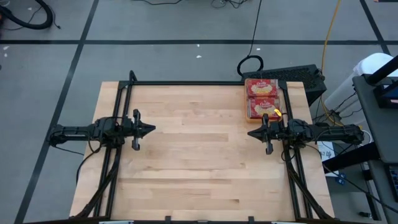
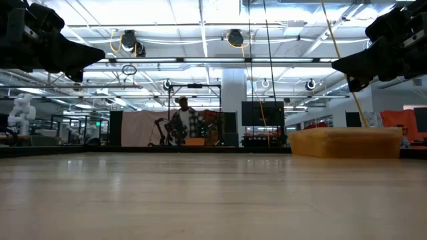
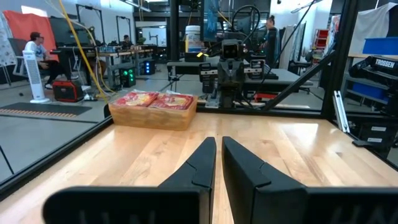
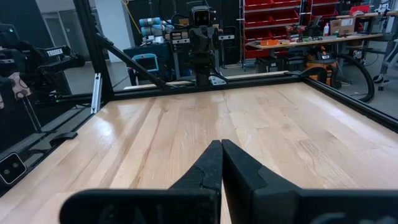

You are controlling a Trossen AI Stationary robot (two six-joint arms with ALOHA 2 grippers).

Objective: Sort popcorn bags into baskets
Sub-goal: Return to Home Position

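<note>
A robotics workshop: red parts racks [image 4: 267, 18], cluttered workbenches [image 4: 311, 41], bare ceiling beams [image 2: 200, 40] and other rigs.

Desk [image 1: 186, 155]: 1.
Arms: 2, namely left arm [image 1: 81, 132] and right arm [image 1: 323, 132].
Orange basket [image 2: 347, 143]: 1.
Popcorn bags [image 1: 262, 88] [image 1: 261, 107] showing on top in it: 2; any beneath cannot be counted.

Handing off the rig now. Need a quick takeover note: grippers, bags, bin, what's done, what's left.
Left gripper: shut, empty, raised over the table's left side.
Right gripper: shut, empty, raised on the right, just in front of the orange bin.
Popcorn bags: in the bin at the far right corner, two red faces on top; none seen loose on the table.
Done: all visible bags binned.
Left: nothing visible to sort; arms look parked, facing each other.
</note>
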